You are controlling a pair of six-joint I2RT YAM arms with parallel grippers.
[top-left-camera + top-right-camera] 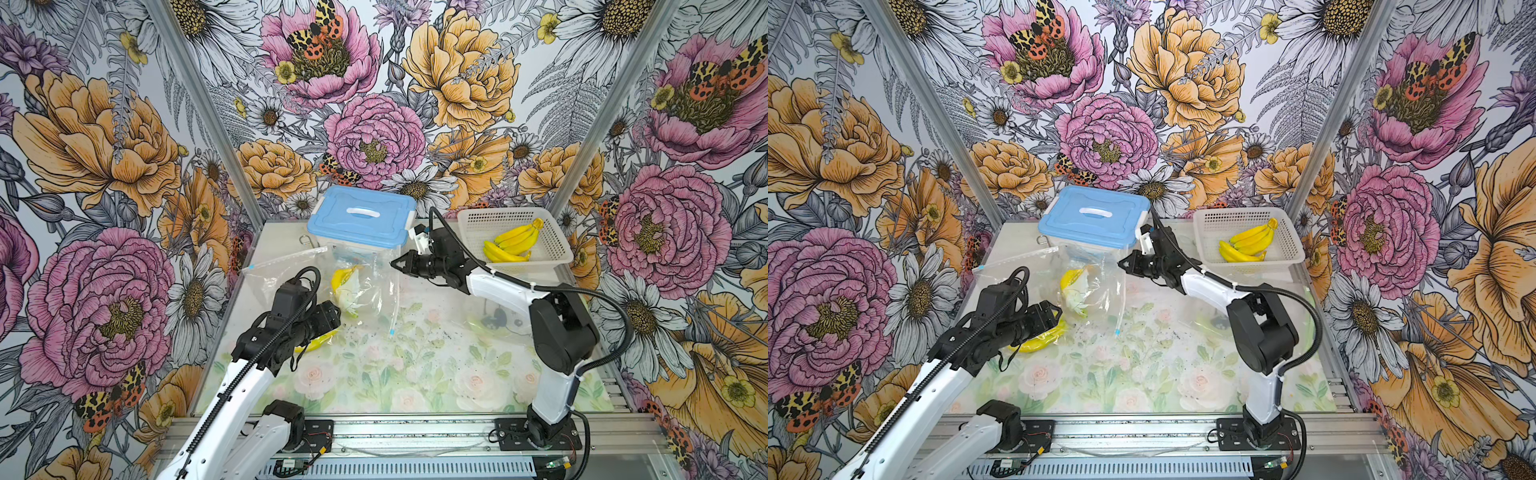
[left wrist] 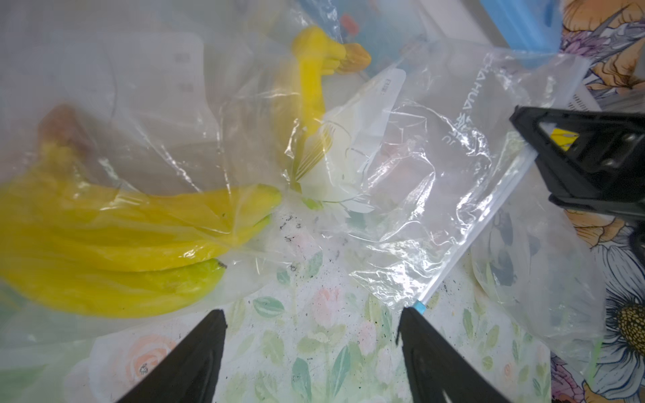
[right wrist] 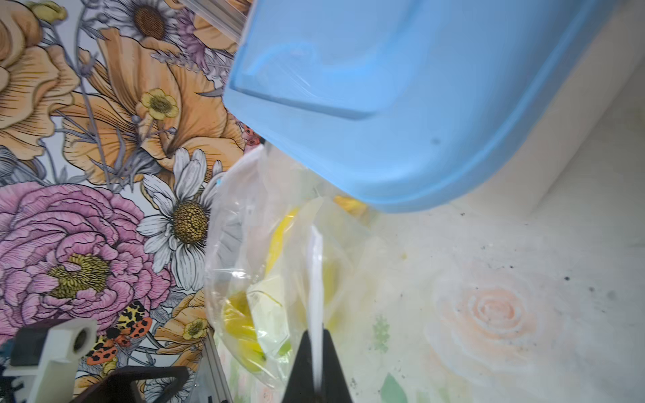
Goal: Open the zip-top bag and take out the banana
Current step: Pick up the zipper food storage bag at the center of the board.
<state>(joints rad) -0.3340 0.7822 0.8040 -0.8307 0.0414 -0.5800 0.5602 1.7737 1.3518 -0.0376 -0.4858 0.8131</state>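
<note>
The left gripper [image 2: 310, 352] hangs near the front-left of the counter [image 1: 415, 374], its jaws wide apart and holding nothing. The blue slider [image 2: 420, 307] at the near end of the zip strip [image 2: 481, 226] lies just beside one of its fingers [image 2: 429, 352]. That slider looks like the thing to take next. The left gripper should close squarely on it, not on the loose film, and draw it along the line of the strip rather than across it. The right gripper [image 1: 394, 263] is clamped tight on the far end of the strip and lifts it off the counter. If it holds the strip taut, the bag is less likely to bunch or drag.

A bunch of bananas [image 2: 122, 244] lies under clear plastic toward the left edge, tips toward the middle, seemingly in a separate bag. The zip-top bag [image 1: 374, 286] sits mid-counter, half raised. Its long line is the strip, climbing from the slider toward the far edge, so the mouth faces the right edge. Inside, the banana [image 1: 341, 277] leans nearly upright, its long axis running near to far and its stalk end up toward the far edge. Behind it stand a blue-lidded box [image 1: 340, 224] at the far edge and a basket [image 1: 555, 243] in the far right corner
</note>
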